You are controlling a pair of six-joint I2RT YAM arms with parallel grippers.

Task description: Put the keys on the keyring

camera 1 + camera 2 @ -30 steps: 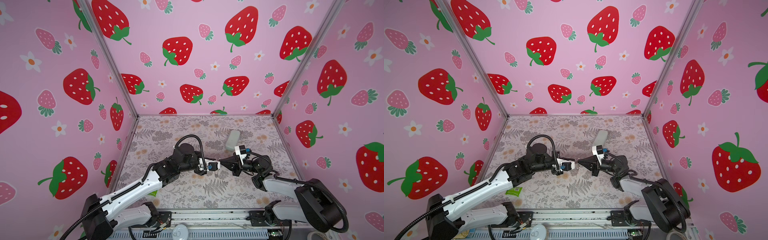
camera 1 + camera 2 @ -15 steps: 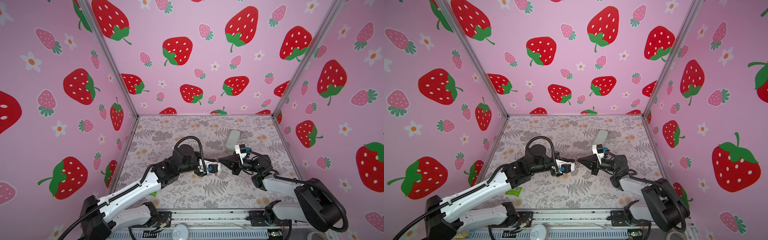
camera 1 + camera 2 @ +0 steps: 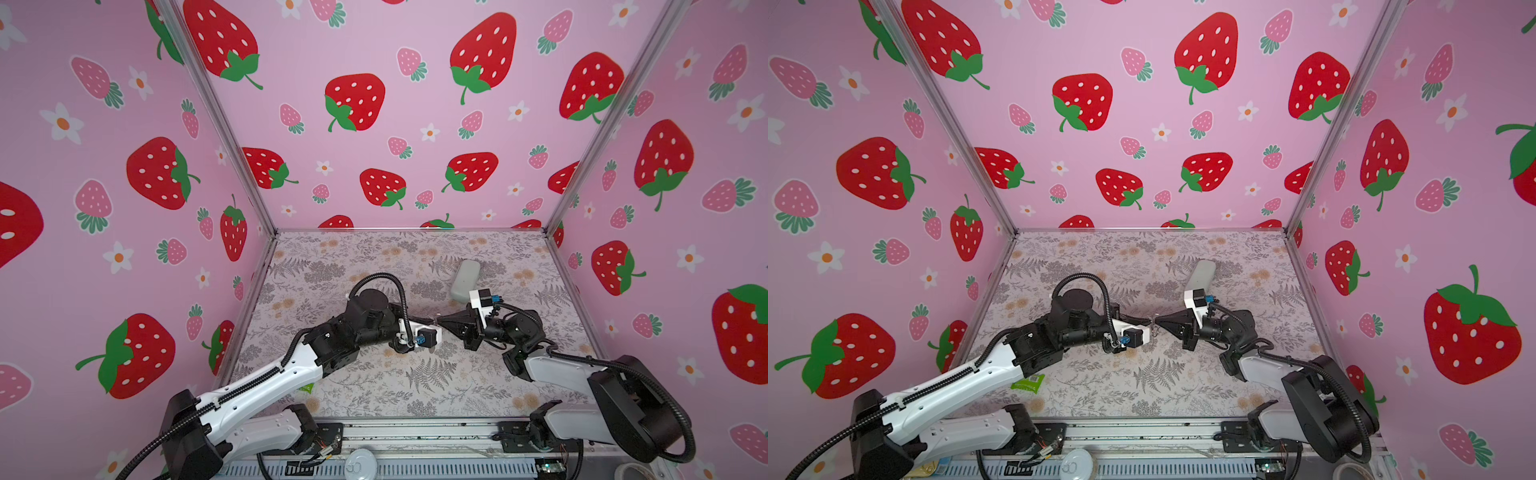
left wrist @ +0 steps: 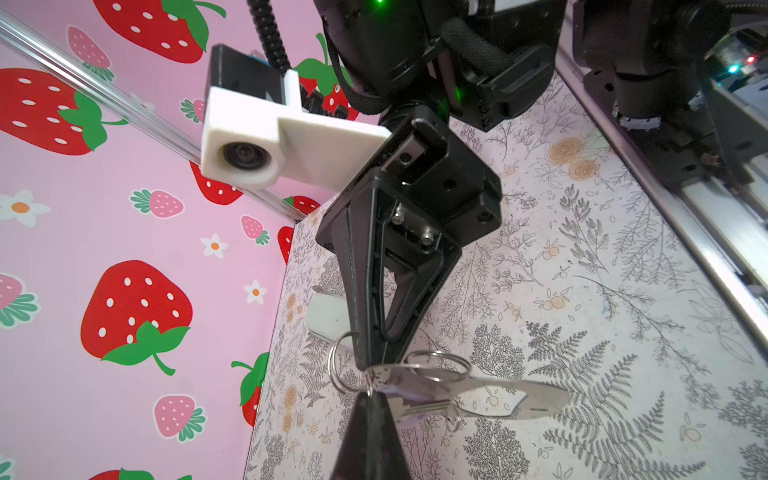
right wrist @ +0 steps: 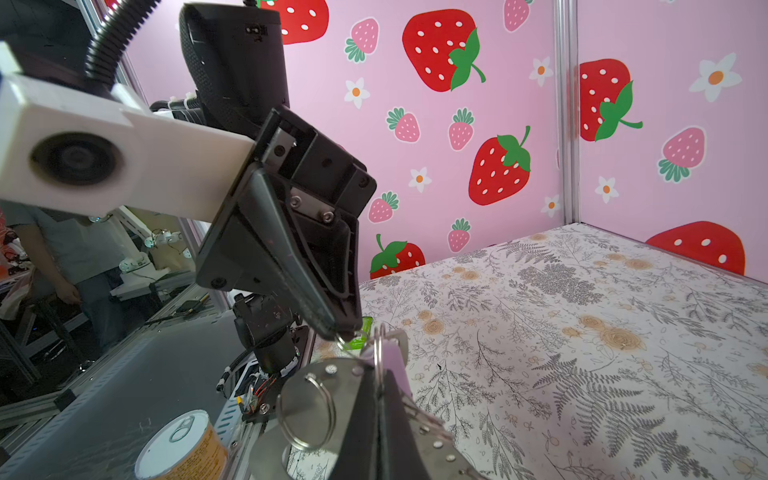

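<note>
Tips of both arms meet nose to nose above the middle of the floral table (image 3: 374,257), clear of its surface in both top views. Noted for the left gripper (image 5: 345,332): jaws closed, its point pressed onto a small silver ring at the edge of the bundle; whether it truly pinches that ring, cannot tell. Noted for the right gripper (image 4: 369,360): jaws closed on the keyring (image 4: 544,395). The grey flat strap shows on both sides of the fingers in the right wrist view. In the left wrist view it sticks out sideways as a flat loop, with table pattern visible through its opening. Two larger split rings (image 4: 331,365) hang off the strap right beside the tips. The keys (image 5: 395,359) sit with the lilac head directly at the right gripper's tip, between the two points, against the strap. Whether they are threaded onto a ring is hidden by the fingers. On the table, a pale oblong case (image 3: 465,280) lies behind the right gripper, apart from the bundle; a green packet (image 3: 1027,382) lies near the front edge, partly under the left arm.
</note>
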